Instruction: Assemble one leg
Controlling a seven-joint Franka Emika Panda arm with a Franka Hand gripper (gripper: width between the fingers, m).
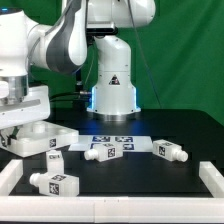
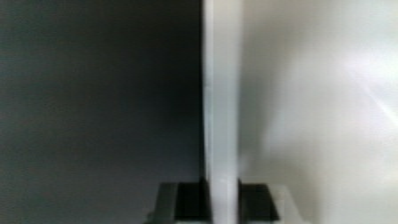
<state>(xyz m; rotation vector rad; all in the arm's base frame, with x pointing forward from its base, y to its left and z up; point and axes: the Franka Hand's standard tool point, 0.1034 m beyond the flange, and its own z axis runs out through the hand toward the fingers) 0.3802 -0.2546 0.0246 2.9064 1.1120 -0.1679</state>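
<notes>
The white tray-like tabletop [image 1: 50,136] lies at the exterior view's left. My gripper [image 1: 17,128] is down at its left end. In the wrist view one raised rim of the tabletop [image 2: 221,90] runs straight between the two dark fingers [image 2: 187,204], and my gripper [image 2: 222,202] is shut on that rim. Several stubby white legs with square tags lie loose on the black table: one [image 1: 55,160] just in front of the tabletop, one [image 1: 52,183] nearer the front, one [image 1: 108,152] in the middle and one [image 1: 170,151] at the right.
The marker board [image 1: 118,139] lies flat behind the middle leg. A low white rail [image 1: 110,216] borders the table's front and both sides. The robot's base [image 1: 112,85] stands at the back.
</notes>
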